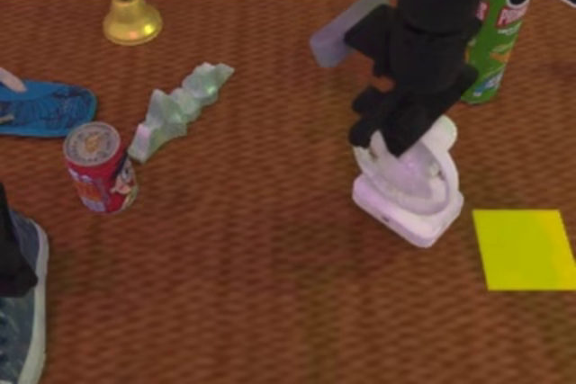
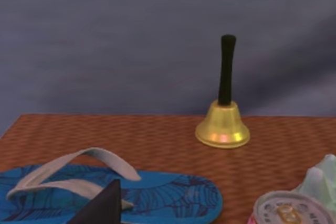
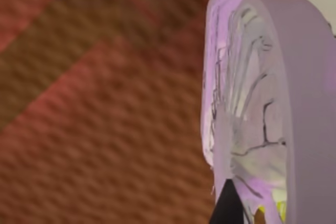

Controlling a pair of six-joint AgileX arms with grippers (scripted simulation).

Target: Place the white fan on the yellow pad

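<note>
From above, you can't see the top of the small white plastic fan (image 1: 416, 188), because the black right arm covers it. That arm's pincer shows at its lower end, its fingers closed on the fan. The tall green snack can (image 1: 495, 42) is partly hidden behind the arm. The flat bright yellow pad (image 1: 525, 249) lies just inside the picture's right edge.
</note>
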